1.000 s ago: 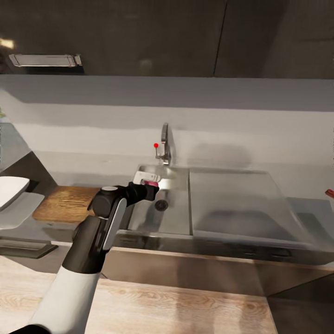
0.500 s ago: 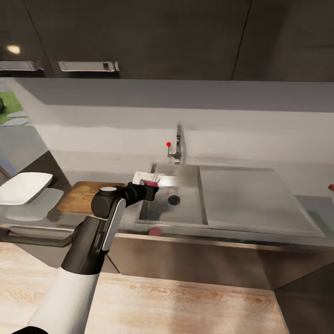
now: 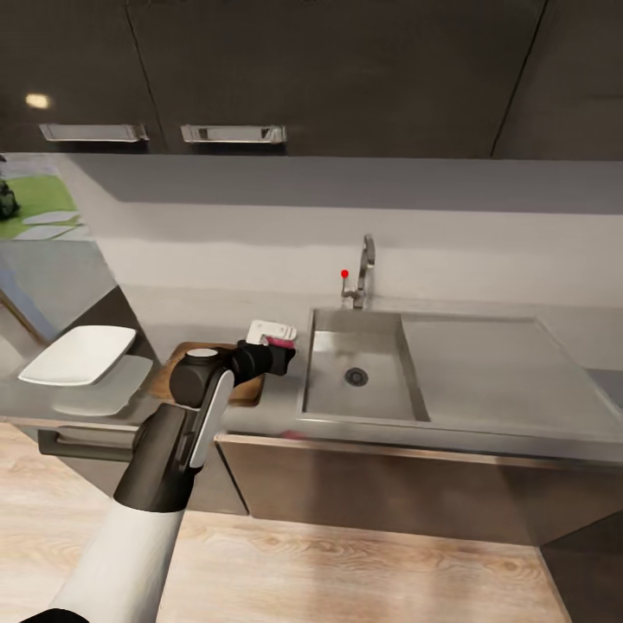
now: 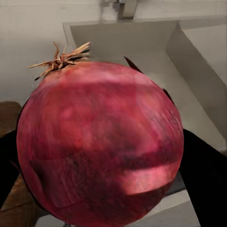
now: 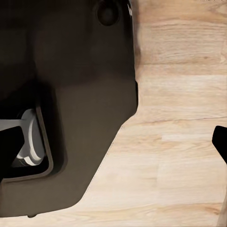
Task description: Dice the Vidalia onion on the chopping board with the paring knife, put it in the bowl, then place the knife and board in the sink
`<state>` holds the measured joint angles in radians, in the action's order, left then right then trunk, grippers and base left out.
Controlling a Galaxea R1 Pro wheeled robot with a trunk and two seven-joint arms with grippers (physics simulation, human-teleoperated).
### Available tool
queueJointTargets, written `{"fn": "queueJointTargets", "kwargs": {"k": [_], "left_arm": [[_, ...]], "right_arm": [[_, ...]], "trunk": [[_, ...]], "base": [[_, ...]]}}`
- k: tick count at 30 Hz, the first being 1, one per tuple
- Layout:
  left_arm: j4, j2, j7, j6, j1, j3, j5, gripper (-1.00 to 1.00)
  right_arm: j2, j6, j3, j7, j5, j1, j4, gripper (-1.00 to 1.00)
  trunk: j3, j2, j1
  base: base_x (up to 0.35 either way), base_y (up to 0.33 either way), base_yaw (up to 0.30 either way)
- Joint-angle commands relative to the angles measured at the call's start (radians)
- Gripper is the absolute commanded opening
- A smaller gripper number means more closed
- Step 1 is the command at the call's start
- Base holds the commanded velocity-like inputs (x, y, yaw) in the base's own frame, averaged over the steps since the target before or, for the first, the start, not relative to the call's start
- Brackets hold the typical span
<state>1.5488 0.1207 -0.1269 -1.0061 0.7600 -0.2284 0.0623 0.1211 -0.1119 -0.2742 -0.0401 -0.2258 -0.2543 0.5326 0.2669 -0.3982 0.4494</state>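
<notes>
My left gripper [image 3: 282, 348] is shut on the Vidalia onion [image 3: 284, 343], held above the countertop [image 3: 216, 303] between the chopping board [image 3: 177, 365] and the sink [image 3: 333, 394]. In the left wrist view the onion [image 4: 99, 146] is a big red-skinned globe with a dry tuft, and a black finger [image 4: 208, 182] presses on each side. My arm covers much of the brown board. The white bowl [image 3: 78, 353] stands left of the board. The paring knife is out of view. My right gripper [image 5: 113, 149] hangs open over the floor, its fingertips [image 5: 220, 141] far apart.
A chrome tap [image 3: 365, 264] with a red knob stands behind the basin, and the flat drainboard [image 3: 484, 368] lies to its right. Dark wall cabinets [image 3: 346, 78] hang above. A drawer handle [image 3: 78, 443] juts out under the bowl. Wood floor [image 3: 363, 571] runs along the counter front.
The whole view has shifted, with the sink now further right in the picture. My left gripper, still shut on the onion, has gone from over the basin to over the counter beside the board.
</notes>
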Motion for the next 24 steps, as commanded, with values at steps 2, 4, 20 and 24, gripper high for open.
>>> {"fn": "queueJointTargets", "kwargs": {"k": [2, 4, 20, 24], "left_arm": [[0.0, -0.002, 0.003, -0.005, 0.001, 0.0, 0.007, -1.0], [0.0, -0.002, 0.003, -0.005, 0.001, 0.0, 0.007, -1.0], [-0.02, -0.007, 0.003, -0.002, 0.001, 0.0, 0.007, -1.0], [-0.025, -0.008, 0.003, -0.002, 0.001, 0.0, 0.007, -1.0]], "right_arm": [[0.001, -0.002, -0.007, 0.0, -0.011, 0.0, 0.006, 1.0], [0.001, -0.002, -0.007, 0.001, -0.012, 0.0, 0.009, 1.0], [0.0, -0.002, -0.007, 0.005, -0.015, 0.0, 0.015, 1.0], [0.0, -0.002, -0.007, 0.005, -0.015, 0.0, 0.015, 1.0]], "trunk": [[0.001, -0.002, 0.001], [0.001, -0.002, 0.001], [0.001, -0.002, 0.001], [0.001, -0.002, 0.001]], "base": [[0.0, 0.308, 0.0], [0.0, 0.308, 0.0], [0.0, 0.308, 0.0], [0.001, 0.308, 0.0]]}}
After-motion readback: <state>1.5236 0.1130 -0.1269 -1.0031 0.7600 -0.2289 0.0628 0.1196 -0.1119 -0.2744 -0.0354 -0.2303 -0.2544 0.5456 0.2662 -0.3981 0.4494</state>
